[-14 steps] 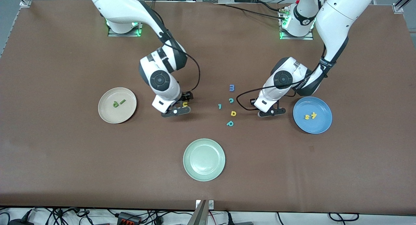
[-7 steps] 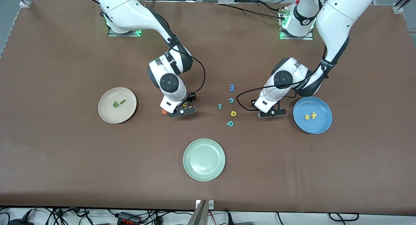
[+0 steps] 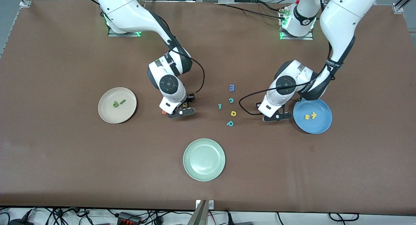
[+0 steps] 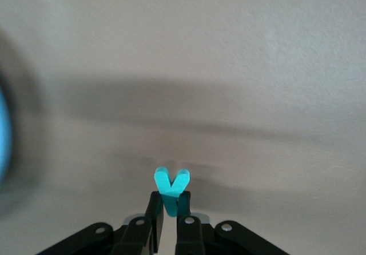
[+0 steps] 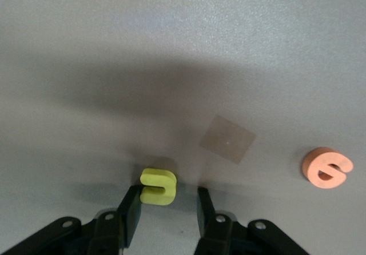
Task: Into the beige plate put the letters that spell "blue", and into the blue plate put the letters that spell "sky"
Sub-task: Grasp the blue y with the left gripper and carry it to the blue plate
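Observation:
The beige plate (image 3: 109, 113) holds the green b (image 3: 115, 104) and the green l (image 3: 122, 101). In the blue plate (image 3: 320, 126) lie the yellow s (image 3: 306, 117) and the yellow k (image 3: 313, 115). My left gripper (image 3: 276, 117) (image 4: 169, 196) hangs just beside the blue plate's rim, shut on the teal y (image 4: 171, 185), whose two prongs stick out past the fingertips. My right gripper (image 3: 181, 112) (image 5: 168, 195) is down at the table, open. The yellow u (image 3: 184, 105) (image 5: 158, 186) sits at its fingertips, against one finger and clear of the other. The orange e (image 3: 164, 112) (image 5: 326, 167) lies beside that gripper.
A pale green plate (image 3: 204, 159) sits near the front edge. Loose letters lie between the two grippers: a blue m (image 3: 231, 87), a teal c (image 3: 231, 100), a small teal hooked bar (image 3: 220, 106), a yellow looped letter (image 3: 233, 113) and a teal looped letter (image 3: 230, 123).
My right gripper came down and shifted slightly toward the table's middle, uncovering the orange e, and its fingers have narrowed around the u. My left gripper closed and shifted toward the blue plate.

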`<state>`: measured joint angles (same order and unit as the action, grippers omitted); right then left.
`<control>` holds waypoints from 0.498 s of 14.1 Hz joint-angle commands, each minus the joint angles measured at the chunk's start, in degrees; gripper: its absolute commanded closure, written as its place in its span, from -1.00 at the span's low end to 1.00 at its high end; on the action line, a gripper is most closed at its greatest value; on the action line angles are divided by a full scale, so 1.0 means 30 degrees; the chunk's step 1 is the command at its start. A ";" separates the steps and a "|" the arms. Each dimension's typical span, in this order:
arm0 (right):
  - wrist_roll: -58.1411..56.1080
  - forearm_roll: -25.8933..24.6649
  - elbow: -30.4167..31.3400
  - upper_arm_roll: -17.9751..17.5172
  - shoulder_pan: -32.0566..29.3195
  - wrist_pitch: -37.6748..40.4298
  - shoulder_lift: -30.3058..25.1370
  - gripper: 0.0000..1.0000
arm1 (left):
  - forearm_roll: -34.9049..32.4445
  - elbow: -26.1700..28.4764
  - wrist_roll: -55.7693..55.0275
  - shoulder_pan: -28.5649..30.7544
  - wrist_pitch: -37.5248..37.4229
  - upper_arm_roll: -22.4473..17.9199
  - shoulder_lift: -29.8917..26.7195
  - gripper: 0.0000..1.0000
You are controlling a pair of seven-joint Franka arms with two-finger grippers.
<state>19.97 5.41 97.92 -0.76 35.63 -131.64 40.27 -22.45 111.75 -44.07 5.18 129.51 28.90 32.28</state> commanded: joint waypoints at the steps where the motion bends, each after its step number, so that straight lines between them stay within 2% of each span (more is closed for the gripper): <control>1: 0.0316 -0.0163 -0.0325 0.0020 0.0107 0.0024 0.0257 0.29 | -0.0456 -0.1474 0.2522 0.0673 -0.2938 0.0035 -0.0419 0.94; 3: 0.0287 -0.0163 -0.0325 0.0020 0.0107 0.0024 0.0257 0.42 | -0.0456 -0.1536 0.5183 0.2278 -0.3443 0.0063 -0.0798 0.93; 4: 0.0287 -0.0163 -0.0325 0.0020 0.0078 0.0024 0.0257 0.49 | -0.0456 -0.1507 0.6823 0.3303 -0.3472 0.0064 -0.0801 0.80; 6: 0.0287 -0.0192 -0.0325 0.0020 -0.0068 0.0024 0.0257 0.58 | -0.0456 -0.1507 0.9611 0.4947 -0.3473 0.0151 -0.0801 0.79; 7: 0.0287 -0.0193 -0.0296 0.0020 -0.0127 0.0053 0.0257 0.59 | -0.0456 -0.1478 1.0318 0.5447 -0.3473 0.0152 -0.0801 0.68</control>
<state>20.00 5.41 97.76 -0.65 35.57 -131.46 40.14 -22.54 106.91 -18.43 18.13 119.97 28.43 30.50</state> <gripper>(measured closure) 0.758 0.859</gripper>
